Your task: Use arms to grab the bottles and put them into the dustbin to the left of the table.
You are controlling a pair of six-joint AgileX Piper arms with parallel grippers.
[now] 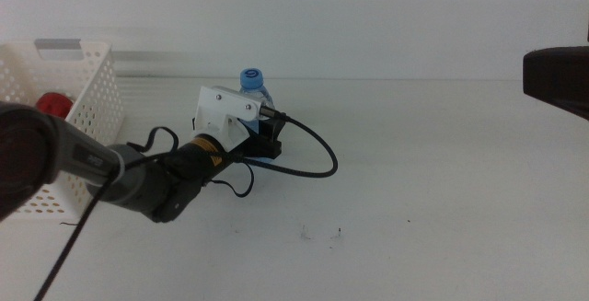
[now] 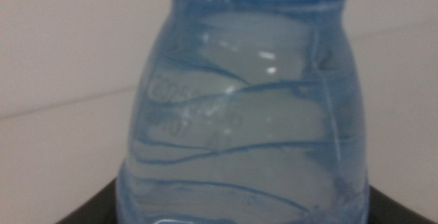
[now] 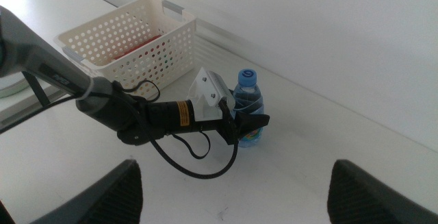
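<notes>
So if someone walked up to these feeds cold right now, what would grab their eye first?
Probably the left gripper reaching in from the left, its jaws either side of the small water bottle with the blue cap, which stands upright near the table's middle. Next, the white dustbin at far left, something red already inside it. The right gripper waits wide open, off to the right.

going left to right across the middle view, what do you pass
white perforated plastic dustbin holding a red object → left arm's black tool at the small clear water bottle with the blue cap → bare stretch of white table → right arm's dark tool at the right edge
</notes>
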